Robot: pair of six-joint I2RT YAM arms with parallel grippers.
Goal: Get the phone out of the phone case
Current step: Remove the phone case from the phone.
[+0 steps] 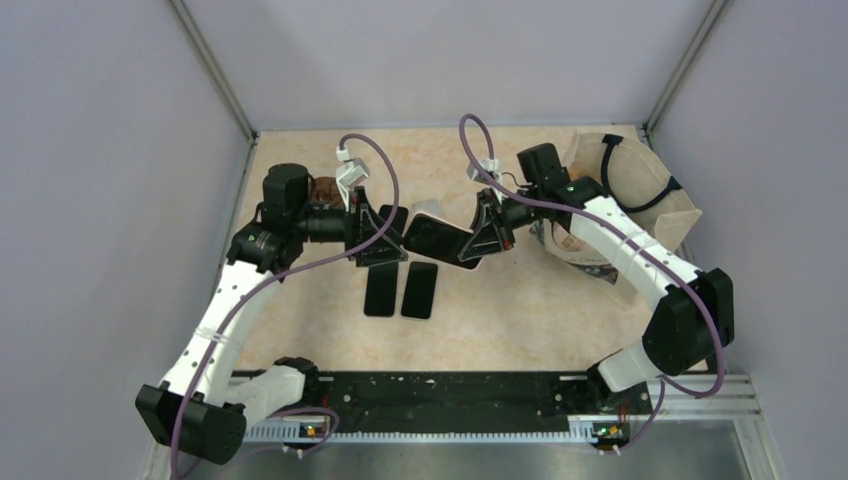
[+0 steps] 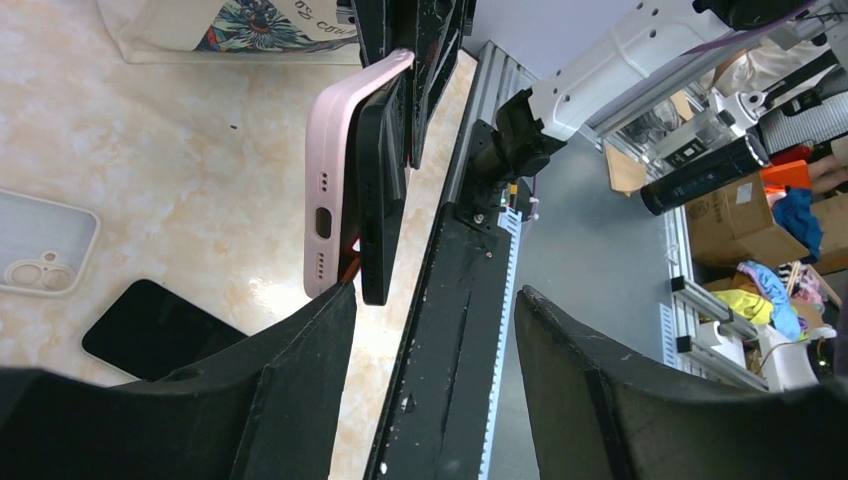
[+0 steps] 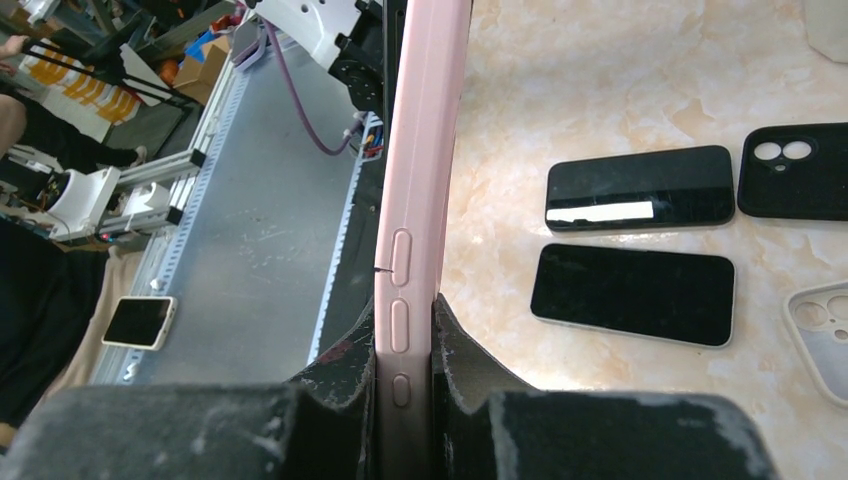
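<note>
My right gripper point(image 3: 405, 322) is shut on the side of a pink phone case point(image 3: 412, 180) and holds it roughly flat above the table. In the top view the case point(image 1: 430, 211) and the dark phone point(image 1: 440, 241) hang between both grippers. In the left wrist view the black phone point(image 2: 383, 190) stands partly peeled away from the pink case point(image 2: 330, 170) at its lower end. My left gripper point(image 2: 430, 300) is open, with its jaws wide apart. Its left finger point(image 2: 310, 350) sits right at the case's bottom edge.
Two bare black phones point(image 1: 381, 289) point(image 1: 420, 290) lie side by side on the beige table. A black case point(image 3: 795, 170) and a clear case point(image 3: 825, 335) lie near them. A tote bag point(image 1: 640, 200) stands at the back right. A black rail point(image 1: 450, 395) runs along the near edge.
</note>
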